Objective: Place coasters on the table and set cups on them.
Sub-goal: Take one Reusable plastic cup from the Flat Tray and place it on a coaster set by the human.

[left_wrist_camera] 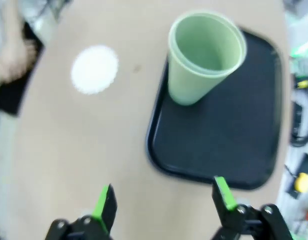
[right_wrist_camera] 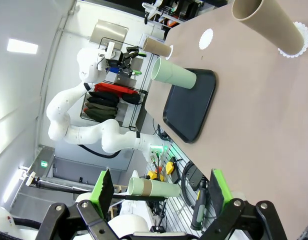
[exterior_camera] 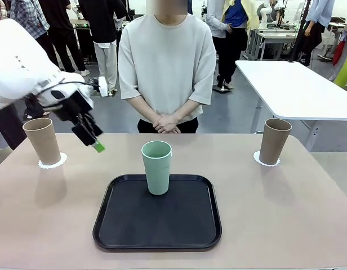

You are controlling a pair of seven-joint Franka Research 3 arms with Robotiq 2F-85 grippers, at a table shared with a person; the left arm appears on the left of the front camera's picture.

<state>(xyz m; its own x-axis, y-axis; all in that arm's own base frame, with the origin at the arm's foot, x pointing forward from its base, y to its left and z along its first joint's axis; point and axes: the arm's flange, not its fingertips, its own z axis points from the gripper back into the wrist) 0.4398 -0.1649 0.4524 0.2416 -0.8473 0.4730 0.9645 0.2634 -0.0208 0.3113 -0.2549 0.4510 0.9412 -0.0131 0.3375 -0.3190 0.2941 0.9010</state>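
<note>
On the wide beige-pink table [exterior_camera: 286,214] sat a black rounded-square tray [exterior_camera: 123,225], a mint green tumbler [exterior_camera: 157,167] upright on it. My left arm [exterior_camera: 21,62] leaned in from nine o'clock, wrist tilted down, left gripper [exterior_camera: 96,145] spread empty. Tan tumblers [exterior_camera: 42,140] stood on scalloped white paper coasters [exterior_camera: 52,163] at nine and three; a bare coaster [left_wrist_camera: 94,69] lay at twelve. My right gripper [right_wrist_camera: 159,190] gaped empty.

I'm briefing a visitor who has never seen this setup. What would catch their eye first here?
First the mint green cup, upright on the black tray at the centre. Then the left tan cup and the right tan cup near the far corners, each on a white coaster, and the open left gripper hovering between the left one and the tray.
</note>
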